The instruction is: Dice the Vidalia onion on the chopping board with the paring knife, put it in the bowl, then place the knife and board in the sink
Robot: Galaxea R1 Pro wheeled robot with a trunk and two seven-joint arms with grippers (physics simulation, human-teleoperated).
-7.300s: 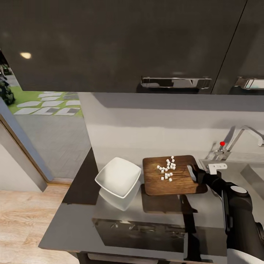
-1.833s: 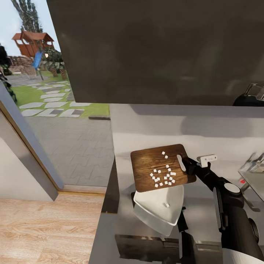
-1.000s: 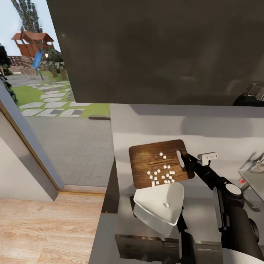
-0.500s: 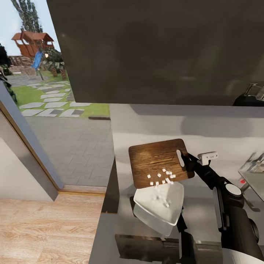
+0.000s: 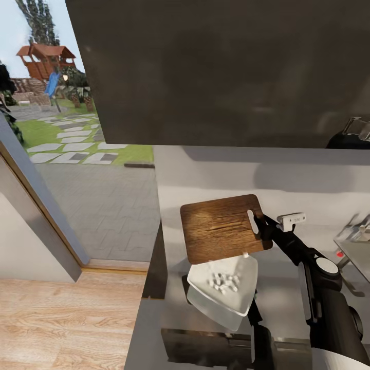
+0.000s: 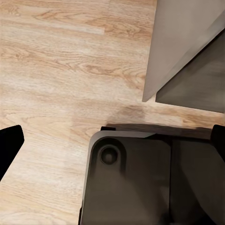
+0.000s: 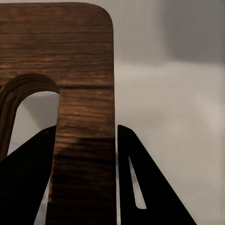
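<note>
Right claw (image 7: 84, 154) clenched on chopping board (image 5: 222, 227) (diced onion (image 5: 224, 281) in bowl (image 5: 245, 300)), left claw's state unclear

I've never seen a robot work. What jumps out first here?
The right pincer holds a tilted chopping board by its slotted end, above a white bowl on the dark countertop. Diced onion lies piled in the bowl, and one cube sits at the board's low edge.

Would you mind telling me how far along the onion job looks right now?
Dicing looks done: the diced onion lies in the bowl, with one cube at the lower edge of the board. In hand: the right gripper holds the tilted board over the bowl. Left: board and knife into the sink; the left gripper hangs open.
</note>
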